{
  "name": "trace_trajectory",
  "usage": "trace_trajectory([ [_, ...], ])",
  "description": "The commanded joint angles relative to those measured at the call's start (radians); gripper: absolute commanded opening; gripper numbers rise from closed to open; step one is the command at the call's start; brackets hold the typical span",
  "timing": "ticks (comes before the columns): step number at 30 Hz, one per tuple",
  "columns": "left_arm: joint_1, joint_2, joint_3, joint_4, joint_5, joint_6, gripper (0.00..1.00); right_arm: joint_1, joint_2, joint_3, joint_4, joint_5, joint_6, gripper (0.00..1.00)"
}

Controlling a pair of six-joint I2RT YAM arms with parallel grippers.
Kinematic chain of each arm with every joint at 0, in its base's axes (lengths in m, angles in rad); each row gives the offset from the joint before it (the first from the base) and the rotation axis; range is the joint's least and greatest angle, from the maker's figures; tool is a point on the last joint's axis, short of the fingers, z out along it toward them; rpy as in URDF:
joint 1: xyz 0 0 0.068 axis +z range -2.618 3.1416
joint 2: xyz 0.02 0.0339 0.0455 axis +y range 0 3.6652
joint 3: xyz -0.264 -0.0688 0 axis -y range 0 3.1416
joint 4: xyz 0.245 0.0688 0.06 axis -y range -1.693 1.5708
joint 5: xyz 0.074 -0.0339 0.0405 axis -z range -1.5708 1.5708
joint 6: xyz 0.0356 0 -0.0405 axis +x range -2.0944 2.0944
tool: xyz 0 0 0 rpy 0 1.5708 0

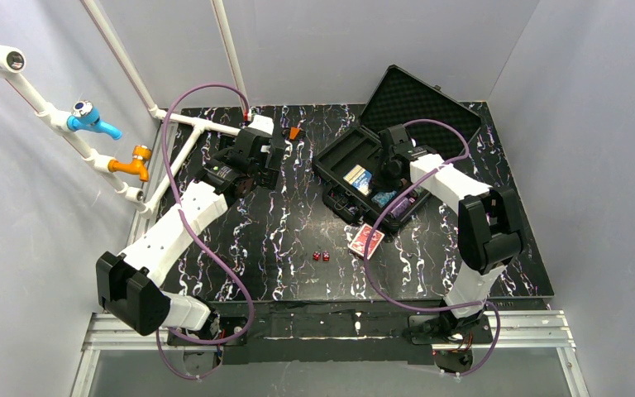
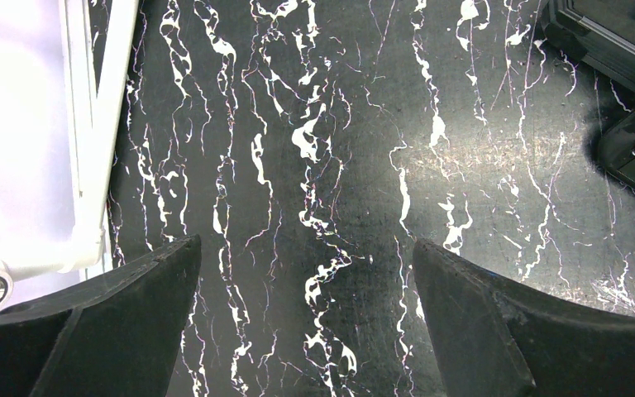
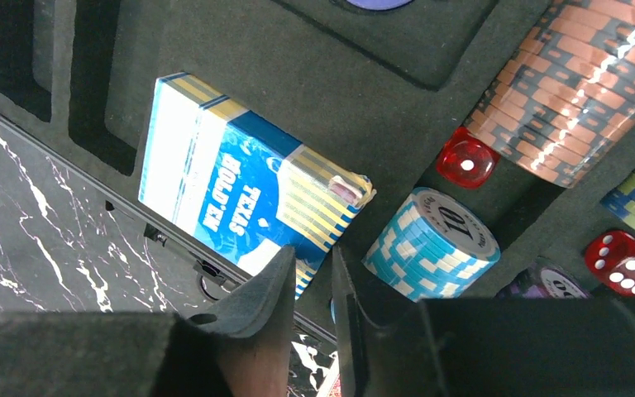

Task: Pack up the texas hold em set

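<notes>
The black case [image 1: 336, 157] lies open at the back right, with its foam-lined lid [image 1: 417, 99] leaning back. Inside are a blue card deck [image 3: 240, 178], a light-blue chip stack [image 3: 430, 244], orange chips [image 3: 579, 83] and two red dice [image 3: 465, 159]. My right gripper [image 3: 314, 265] hovers over the case's near edge beside the blue deck, jaws almost together and empty. A red card deck [image 1: 366, 241] and two red dice [image 1: 321, 256] lie on the table in front of the case. My left gripper [image 2: 306, 248] is open and empty over bare table, left of the case [image 2: 612, 41].
A white pipe frame [image 1: 202, 124] with a blue tap [image 1: 91, 118] and an orange tap [image 1: 132, 161] stands along the left edge; it also shows in the left wrist view [image 2: 91, 124]. A small orange object [image 1: 295, 132] sits by the left gripper. Grey walls enclose the table.
</notes>
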Motion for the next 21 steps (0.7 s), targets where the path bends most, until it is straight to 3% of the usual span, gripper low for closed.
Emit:
trace_trajectory([
  [1,0.004,-0.013,-0.005,-0.016,-0.019,0.007,0.99,0.01,0.029,0.029,-0.008,-0.005,-0.024,0.34],
  [8,0.004,-0.013,-0.006,-0.016,-0.019,0.007,0.99,0.01,-0.026,0.081,-0.052,0.004,-0.054,0.44],
  [21,0.004,-0.013,-0.006,-0.016,-0.023,0.007,0.99,0.01,-0.008,0.182,-0.038,-0.028,-0.111,0.41],
])
